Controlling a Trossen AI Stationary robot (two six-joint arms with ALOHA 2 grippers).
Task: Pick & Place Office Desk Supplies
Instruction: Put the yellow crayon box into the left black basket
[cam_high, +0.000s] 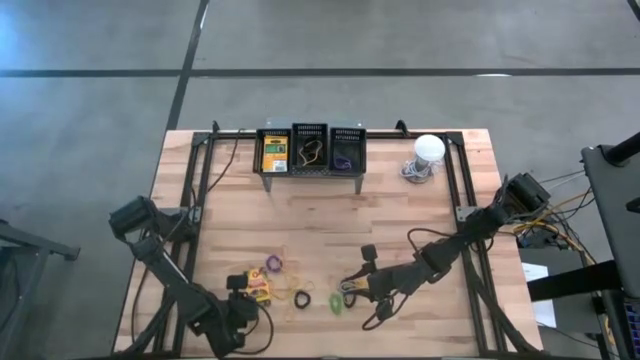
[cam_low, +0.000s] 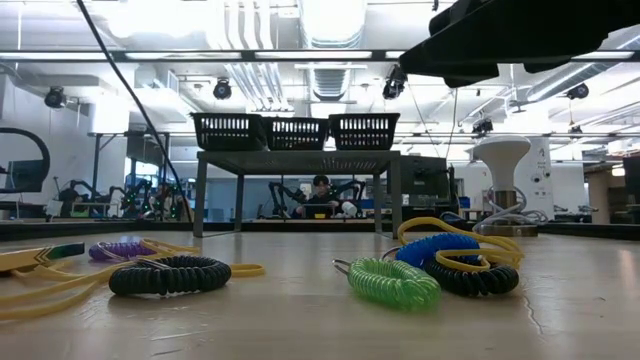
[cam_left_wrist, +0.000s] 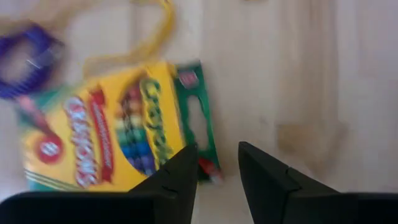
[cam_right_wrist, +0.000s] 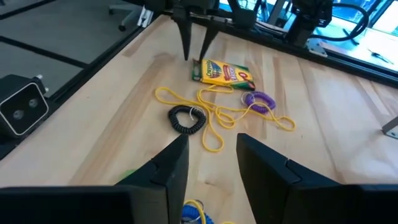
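Observation:
A yellow-and-green crayon box lies flat on the wooden table near its front left. My left gripper points down, open, beside the box's green end; whether a finger touches it, I cannot tell. The right wrist view shows this gripper at the box's end. A purple coil band, a black coil and a thin yellow cord lie next to the box. My right gripper hovers open, nothing between its fingers, over a green coil and a blue coil.
A grey shelf with three black bins stands at the far edge; another crayon box sits in its left bin. A white bulb-like object stands to the shelf's right. Black and yellow coils lie by the blue one. Bare wood spans the middle.

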